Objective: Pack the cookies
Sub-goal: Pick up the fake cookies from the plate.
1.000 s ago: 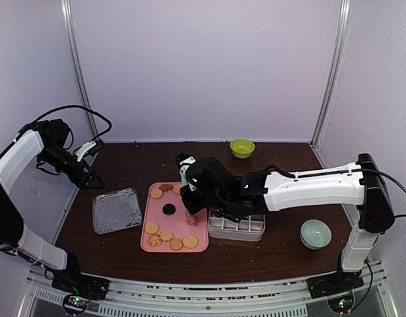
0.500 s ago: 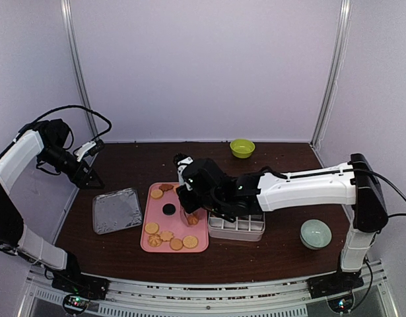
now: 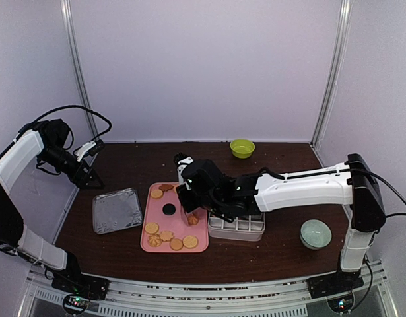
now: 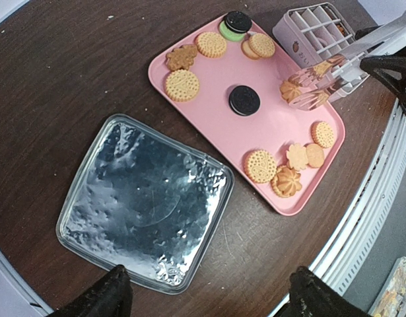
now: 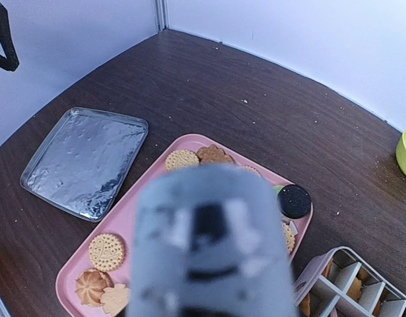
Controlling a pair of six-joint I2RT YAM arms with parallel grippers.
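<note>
Pink tray [image 4: 212,99] w/ cookies [image 4: 181,84] on worktop [image 4: 64,72], my R end effector [image 3: 192,193] clamps metal tongs [image 4: 361,49], tips round a flower cookie [image 4: 295,89], L end effector [image 4: 210,292] wide, empty.

1. Table [image 4: 70,79]: dark wood-look, matt, pale specks.
2. Tray [image 4: 275,132]: pink plastic, smooth, slight sheen.
3. Pan [image 4: 143,205]: silver metal, dimpled, glossy.
4. Tongs [image 4: 371,45]: bright metal, shiny.
5. Cookies [image 4: 182,84]: matt, dry, embossed tops.
6. Box [image 4: 313,23]: white plastic.

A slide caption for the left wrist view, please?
Tongs at a cookie on the pink tray, silver tray beside it.
</note>
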